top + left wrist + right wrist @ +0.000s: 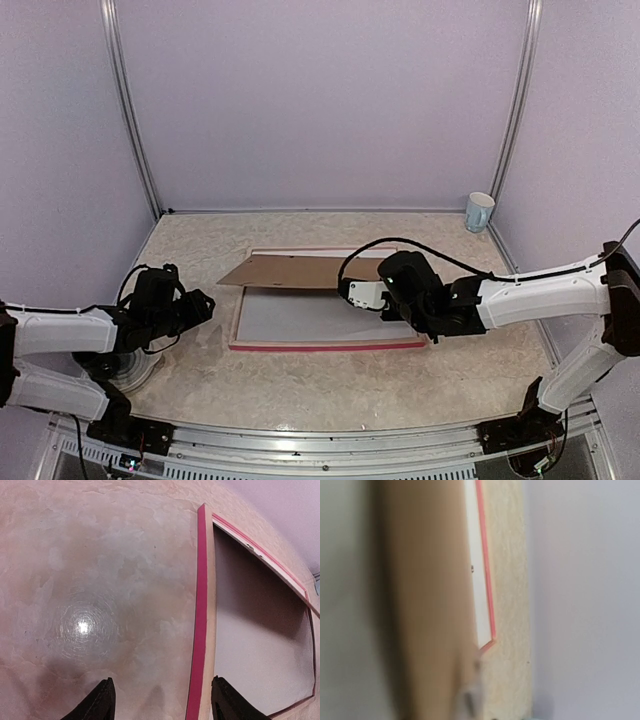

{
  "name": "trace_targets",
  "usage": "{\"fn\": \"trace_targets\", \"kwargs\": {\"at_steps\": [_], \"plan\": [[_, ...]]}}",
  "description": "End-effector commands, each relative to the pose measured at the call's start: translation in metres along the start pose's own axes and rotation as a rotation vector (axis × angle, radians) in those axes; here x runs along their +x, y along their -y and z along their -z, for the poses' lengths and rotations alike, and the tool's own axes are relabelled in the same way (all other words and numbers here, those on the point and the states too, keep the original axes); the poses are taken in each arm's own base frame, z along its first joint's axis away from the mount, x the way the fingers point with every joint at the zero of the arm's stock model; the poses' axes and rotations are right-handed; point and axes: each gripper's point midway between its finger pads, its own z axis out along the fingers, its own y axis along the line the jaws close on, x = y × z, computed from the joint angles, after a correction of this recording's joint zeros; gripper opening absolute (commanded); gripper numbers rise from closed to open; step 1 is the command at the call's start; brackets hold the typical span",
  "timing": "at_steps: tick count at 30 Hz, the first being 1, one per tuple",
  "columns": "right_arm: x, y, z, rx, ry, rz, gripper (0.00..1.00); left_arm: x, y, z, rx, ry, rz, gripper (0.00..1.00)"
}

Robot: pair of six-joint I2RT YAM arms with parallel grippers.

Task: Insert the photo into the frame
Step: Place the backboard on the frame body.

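Beige mottled bench (300, 395) lies nearest you, ahead of both arm bases. Your left end effector (200, 305) hovers low over its left part, just beside the frame's left rail. In the left wrist view, the left end effector (160, 705) has its two dark fingertips (102, 702) standing apart with nothing gripped. Under them are bare bench (100, 580) and the frame's rail.

Next comes the frame (325, 346), lying flat at the middle of the bench. Its long sides run left to right. The left wrist view shows the frame (200, 605) pink-red on the outer edge and pale wood on top. A pale grey sheet (300, 322) fills its opening.

Over the frame's far half, a brown backing board (290, 270) is tilted, its left corner lifted off the frame. Your right end effector (347, 291) is at the board's right end. The right wrist view is blurred, filled mostly by the board (420, 605), with a strip of frame (487, 580) beside it. That end effector is nearly closed.

No view shows you the photo.

Farthest off, a white and blue mug (479, 212) stands at the right rear corner.
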Motion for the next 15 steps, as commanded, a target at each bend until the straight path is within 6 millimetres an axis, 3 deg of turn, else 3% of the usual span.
{"fn": "trace_targets", "kwargs": {"at_steps": [1, 5, 15], "plan": [[0.000, 0.018, -0.002, 0.067, -0.005, -0.073, 0.16, 0.001, -0.003, -0.001, 0.001, 0.003, 0.002, 0.65], [0.004, 0.015, -0.003, 0.058, -0.024, -0.070, 0.30, 0.001, -0.003, -0.001, 0.000, 0.004, 0.002, 0.65], [0.015, -0.005, -0.006, -0.013, -0.082, -0.087, 0.36, 0.001, -0.002, -0.001, 0.004, 0.003, 0.003, 0.65]]}}
